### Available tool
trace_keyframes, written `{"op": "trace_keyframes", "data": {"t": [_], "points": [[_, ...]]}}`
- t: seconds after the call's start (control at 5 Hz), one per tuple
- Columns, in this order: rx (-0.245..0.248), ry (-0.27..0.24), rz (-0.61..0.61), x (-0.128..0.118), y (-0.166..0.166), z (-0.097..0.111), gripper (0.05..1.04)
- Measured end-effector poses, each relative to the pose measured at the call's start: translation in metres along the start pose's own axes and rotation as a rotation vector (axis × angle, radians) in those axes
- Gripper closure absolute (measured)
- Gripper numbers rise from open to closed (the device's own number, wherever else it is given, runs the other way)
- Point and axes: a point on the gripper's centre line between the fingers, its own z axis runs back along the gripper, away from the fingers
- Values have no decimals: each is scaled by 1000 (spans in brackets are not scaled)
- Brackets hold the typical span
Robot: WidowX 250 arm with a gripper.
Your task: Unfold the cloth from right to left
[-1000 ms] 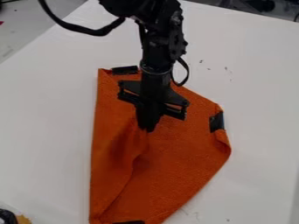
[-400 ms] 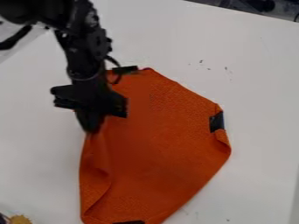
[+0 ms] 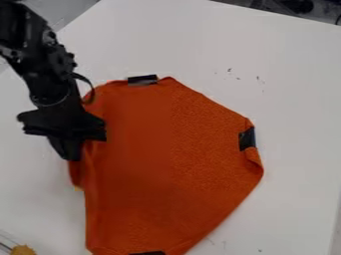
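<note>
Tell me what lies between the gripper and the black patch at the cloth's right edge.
Only orange cloth lies between the gripper and that black patch, in the camera view.

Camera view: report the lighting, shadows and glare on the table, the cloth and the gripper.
Camera view: soft, fairly even light on the white table, with no hard glare spot; the orange cloth looks matte, without bright highlights; the gripper is so dark that little surface detail shows; a paler grey band crosses the black strip, perhaps a reflection.
</note>
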Motion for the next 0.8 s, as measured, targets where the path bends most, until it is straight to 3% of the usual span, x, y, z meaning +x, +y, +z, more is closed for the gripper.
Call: {"op": "trace_keyframes", "data": {"t": [0.6, 0.8], "points": [[60, 22, -42, 2, 53, 7, 990], [55, 16, -80, 11, 63, 16, 827]]}}
